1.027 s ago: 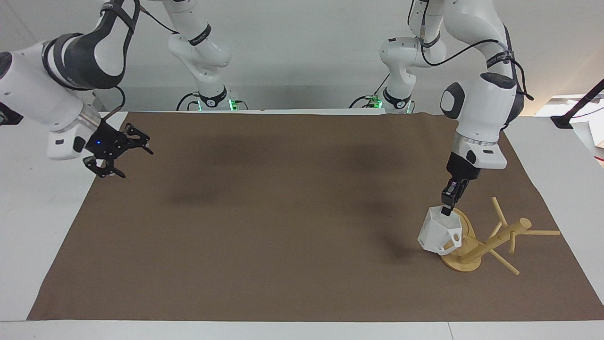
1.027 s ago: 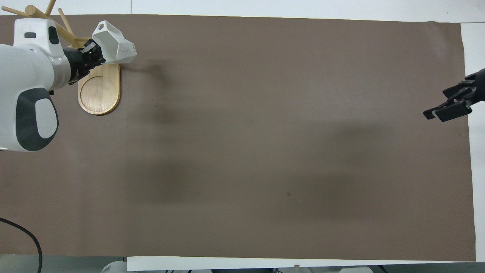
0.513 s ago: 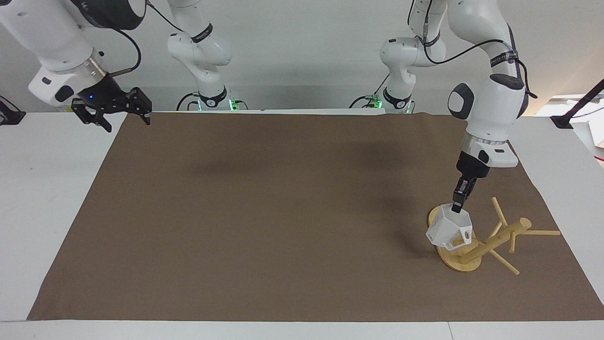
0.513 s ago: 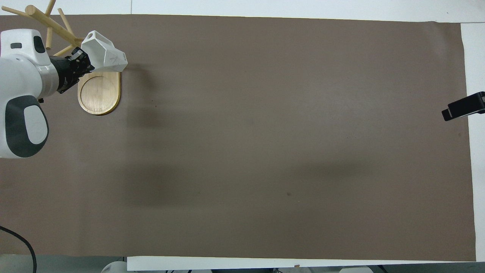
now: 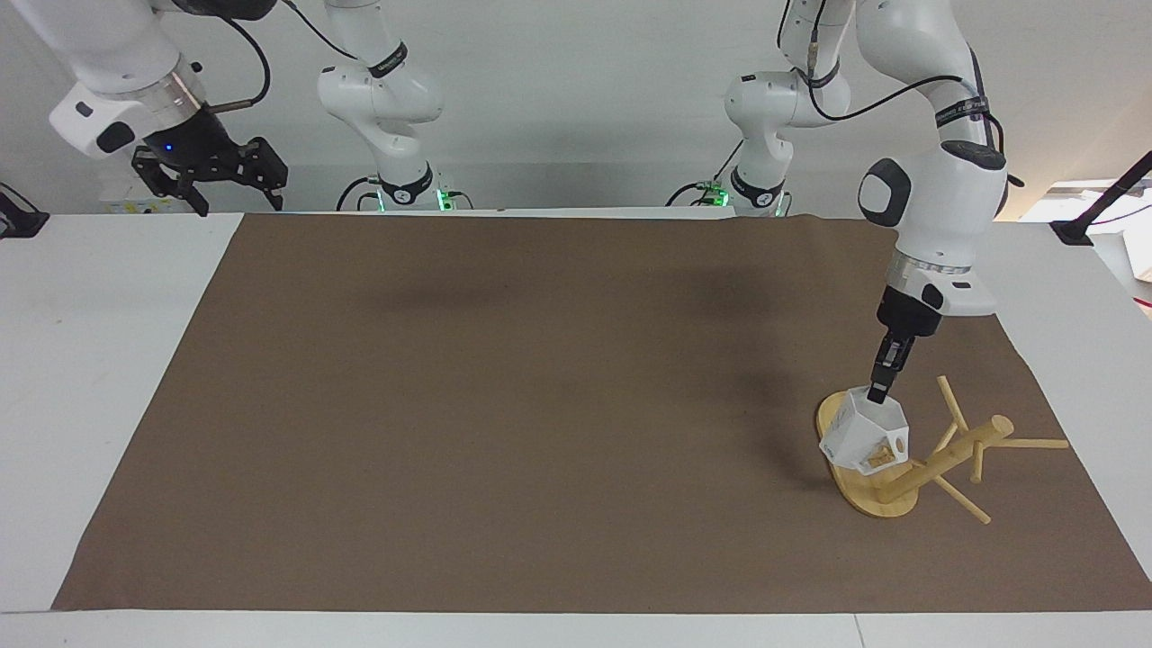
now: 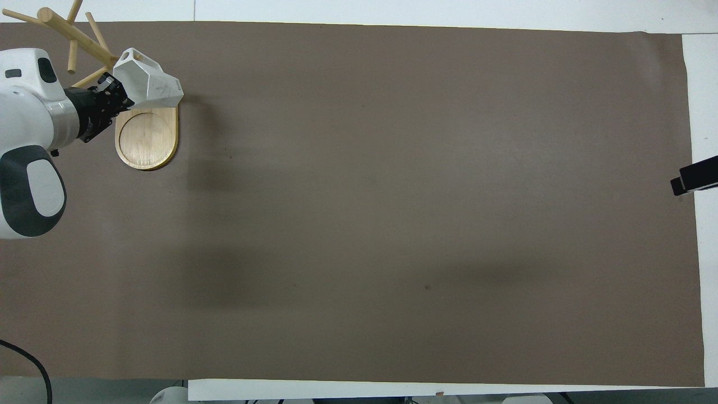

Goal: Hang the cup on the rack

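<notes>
A: Facing view? 
B: Left gripper [image 5: 875, 392], fingers clamped on small white faceted plastic cup [image 5: 866, 433], over light bamboo mug-tree rack [image 5: 909, 459]; right gripper [image 5: 220, 175] waits raised, fingers apart.

A: Overhead view? 
B: Cup beside rack's post, over its oval base.

The left arm comes down from its base with elbow high and forearm near vertical, wrist pointing downward; the left gripper [image 5: 877, 392] [image 6: 115, 92] hangs low at the left arm's end of the bench, jaws pinched on the rim of the cup [image 5: 866, 443] [image 6: 148, 85]; the right arm waits, raised and drawn back; the right gripper [image 5: 225, 175] is held high off its end of the bench, jaws spread.
</notes>
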